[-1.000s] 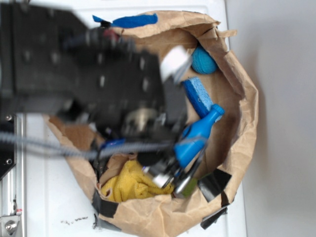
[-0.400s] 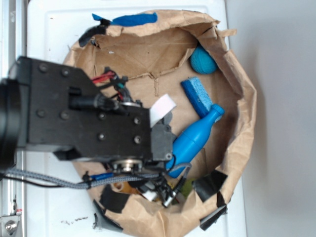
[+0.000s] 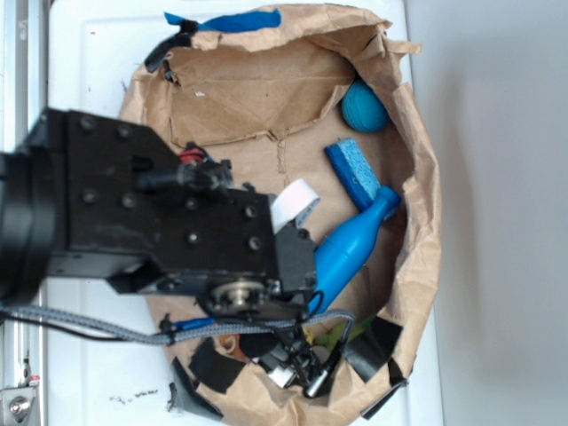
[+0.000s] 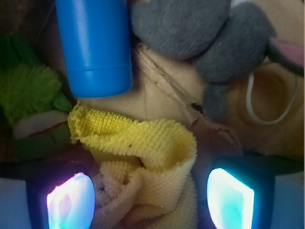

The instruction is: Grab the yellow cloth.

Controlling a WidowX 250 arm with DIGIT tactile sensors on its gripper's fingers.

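The yellow cloth (image 4: pixel 143 162) is a bunched knit rag lying in the bag. In the wrist view it fills the space between my two lit pads (image 4: pixel 70 202). My gripper (image 4: pixel 150 200) is open and low over it, one jaw on each side; the left pad is close against the cloth and the right pad stands a little off it. In the exterior view my gripper (image 3: pixel 297 373) is at the bag's near edge, and the arm hides the cloth there.
A blue bottle (image 4: pixel 95 43) (image 3: pixel 351 248), a grey plush mouse (image 4: pixel 209 33) and a green fuzzy item (image 4: pixel 28 95) lie just beyond the cloth. A blue sponge (image 3: pixel 353 171) and teal ball (image 3: pixel 364 108) lie farther off in the brown paper bag (image 3: pixel 257 80).
My arm has moved down the picture towards the bag's near edge and lowered. The yellow cloth that showed in the exterior view is now covered by the arm.
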